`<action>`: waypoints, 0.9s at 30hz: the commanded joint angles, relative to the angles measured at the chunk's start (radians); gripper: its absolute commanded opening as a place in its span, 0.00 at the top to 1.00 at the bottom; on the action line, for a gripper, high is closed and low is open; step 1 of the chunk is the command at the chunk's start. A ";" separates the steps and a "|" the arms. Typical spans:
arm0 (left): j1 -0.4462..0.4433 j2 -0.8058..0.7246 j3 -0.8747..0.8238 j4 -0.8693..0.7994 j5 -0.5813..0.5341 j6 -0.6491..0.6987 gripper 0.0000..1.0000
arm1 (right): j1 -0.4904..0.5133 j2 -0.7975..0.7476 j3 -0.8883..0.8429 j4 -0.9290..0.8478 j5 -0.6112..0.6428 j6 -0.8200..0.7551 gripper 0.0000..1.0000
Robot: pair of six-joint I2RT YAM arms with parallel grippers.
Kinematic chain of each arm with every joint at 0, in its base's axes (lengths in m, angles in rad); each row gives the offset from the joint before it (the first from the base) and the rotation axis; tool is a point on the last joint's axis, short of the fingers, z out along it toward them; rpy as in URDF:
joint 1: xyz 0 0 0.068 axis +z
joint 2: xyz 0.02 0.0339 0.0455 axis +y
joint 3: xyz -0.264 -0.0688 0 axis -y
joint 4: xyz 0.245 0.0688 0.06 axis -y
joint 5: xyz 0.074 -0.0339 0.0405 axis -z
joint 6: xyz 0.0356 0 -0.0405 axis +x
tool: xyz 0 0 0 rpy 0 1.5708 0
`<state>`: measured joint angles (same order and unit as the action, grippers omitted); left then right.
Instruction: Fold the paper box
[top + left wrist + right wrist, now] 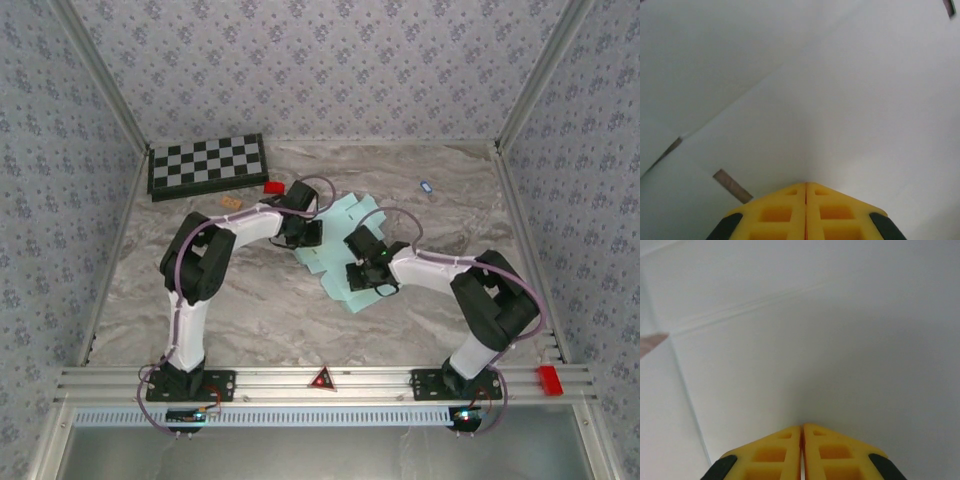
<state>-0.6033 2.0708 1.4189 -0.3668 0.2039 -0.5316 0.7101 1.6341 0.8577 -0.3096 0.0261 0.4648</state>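
Though blank close-up, box (333,268) (flapped overhead)

Lab test booth, wallpapered walls (300,60), aluminium rail (320,385)

Left hand (805,184) fingers pressed together; right hand (802,426) nearly so.

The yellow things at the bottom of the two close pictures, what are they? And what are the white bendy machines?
The white machines are two robot arms, seen from a camera above the table. Each ends in a yellow gripper, like two fingers; a little camera on each wrist took the close pictures. The right gripper is still open a crack, and the left gripper is shut and seems to pinch the paper box, a pale blue cut-out sheet. A checkerboard lies at the back.
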 commanded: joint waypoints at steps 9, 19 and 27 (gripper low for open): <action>0.008 0.136 0.181 -0.068 0.146 0.125 0.89 | 0.130 0.126 0.038 0.127 -0.132 0.132 0.90; 0.012 0.056 0.195 -0.099 0.130 0.118 0.86 | 0.114 0.033 0.067 0.095 -0.072 0.123 0.90; 0.021 -0.032 0.211 -0.100 0.117 0.084 0.75 | -0.033 -0.060 0.049 0.100 -0.095 0.110 0.90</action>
<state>-0.5903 2.1040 1.5829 -0.4461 0.3218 -0.4377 0.7227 1.5902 0.9131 -0.1909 -0.0685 0.5800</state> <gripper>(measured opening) 0.245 0.097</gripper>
